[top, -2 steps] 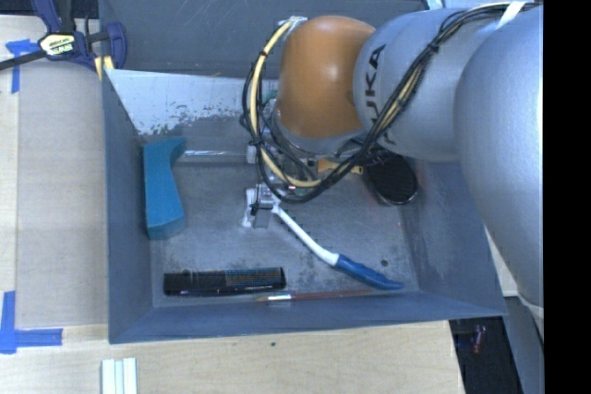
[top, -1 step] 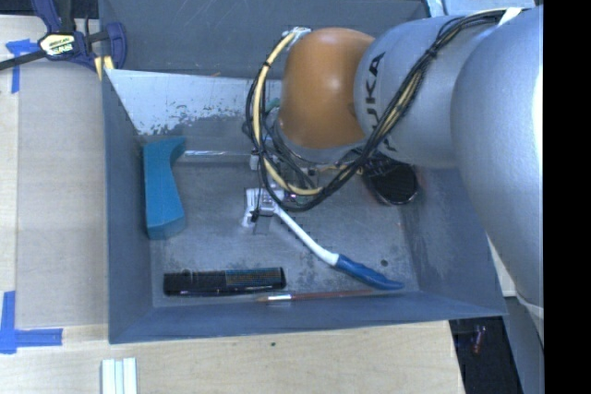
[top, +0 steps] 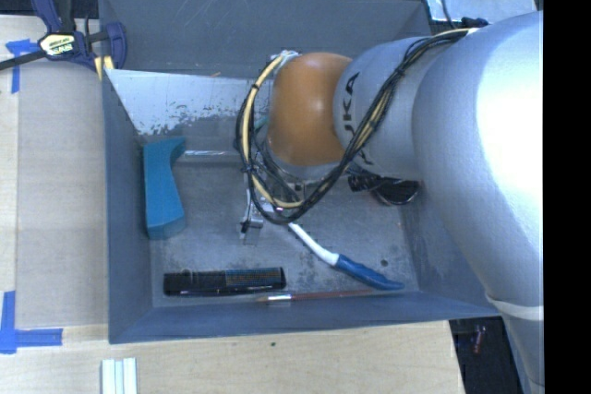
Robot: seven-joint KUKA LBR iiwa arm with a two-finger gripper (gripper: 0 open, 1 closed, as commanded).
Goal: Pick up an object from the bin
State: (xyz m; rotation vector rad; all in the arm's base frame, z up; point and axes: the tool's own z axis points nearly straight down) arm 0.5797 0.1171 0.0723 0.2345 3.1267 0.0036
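The grey metal bin (top: 120, 226) has sloping walls and a flat floor. The floor is scuffed, with dark specks thickest along the foot of the far wall, and a dark surface lies beyond the bin's far rim. The silver arm (top: 462, 134) comes in from the right and covers much of the bin's right half. Its wrist carries a rounded orange cover (top: 309, 111) with black and yellow cables (top: 247, 120) looped around it. Below the cover, the gripper (top: 249, 224) hangs low over bare floor near the middle of the bin; whether it is apart or together cannot be told, and nothing can be seen held in it. The nearest thing is a toothbrush (top: 337, 260) lying flat just to the gripper's right. Its long axis runs on a diagonal, with the white end up and left toward the gripper and the blue end down and right toward the near right corner. A blue handle-shaped block (top: 162, 185) lies well apart on the left, its length running from far to near. A black comb (top: 224, 281) lies along the near wall, and a thin reddish stick (top: 323, 294) lies just beside the comb's right end. A dark object (top: 388, 190) is partly hidden under the arm.
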